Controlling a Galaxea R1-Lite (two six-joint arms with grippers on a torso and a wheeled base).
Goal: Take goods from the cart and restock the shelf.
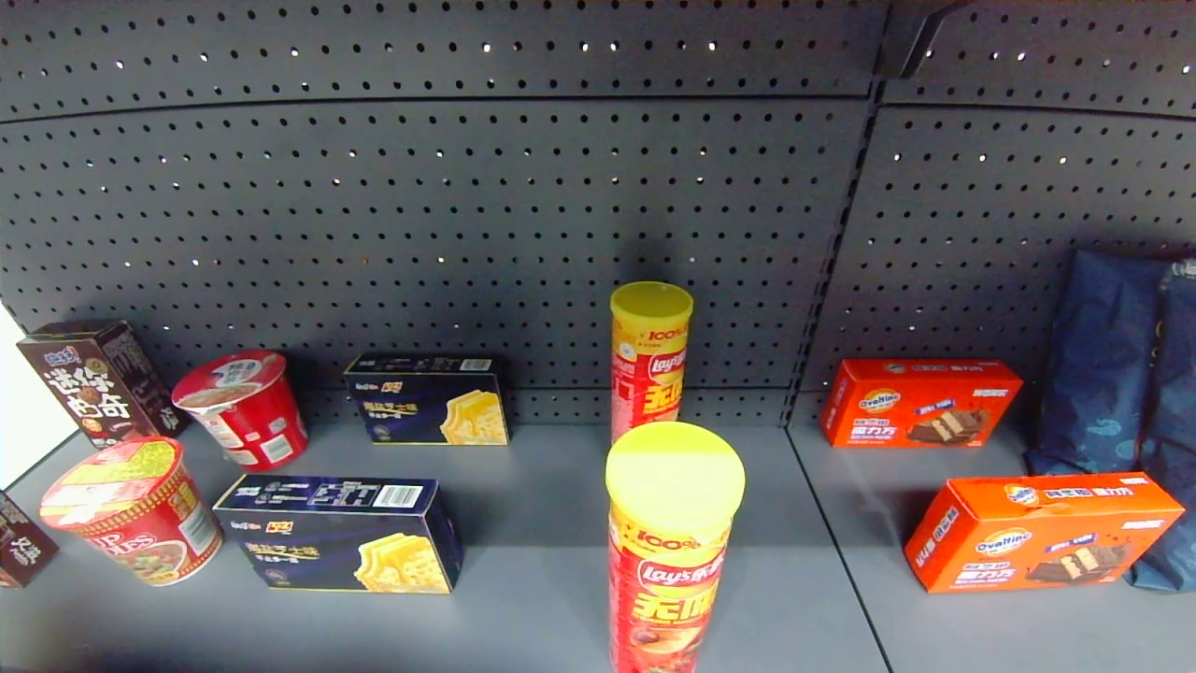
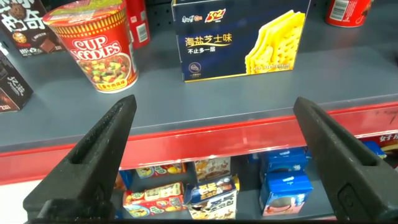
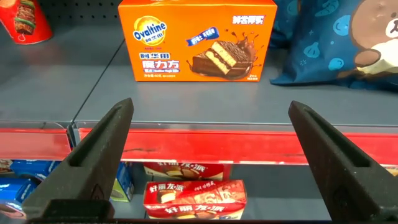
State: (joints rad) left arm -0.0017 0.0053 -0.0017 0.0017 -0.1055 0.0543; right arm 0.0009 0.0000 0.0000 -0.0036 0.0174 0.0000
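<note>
A dark grey pegboard panel (image 1: pixel 467 187) backs the grey shelf (image 1: pixel 542 505), which carries goods in two rows, a far one against the panel and a near one. At the far left stands a brown box (image 1: pixel 93 379), and a second dark box (image 1: pixel 19 542) shows at the near left edge. Next come two red noodle cups, the far cup (image 1: pixel 241 407) standing upright and the near cup (image 1: pixel 131 509) upright as well. Right of them sit two dark blue cracker boxes, one far (image 1: pixel 428 397) and one near (image 1: pixel 341 547). In the middle two red chip cans with yellow lids stand upright, the far can (image 1: pixel 649 360) behind the near can (image 1: pixel 671 551). On the right section are two orange cake boxes, far (image 1: pixel 920 402) and near (image 1: pixel 1042 531), with dark blue bags (image 1: pixel 1112 355) just beside them at the right edge. The left end effector (image 2: pixel 214 106) hangs in front of the shelf's red front rail (image 2: pixel 217 134), facing the near cup and near cracker box, its fingers spread wide and holding nothing. The right end effector (image 3: pixel 209 106) is likewise spread wide and empty, facing the near orange box. Below the rail a lower shelf (image 2: pixel 249 208) holds more boxes.
</note>
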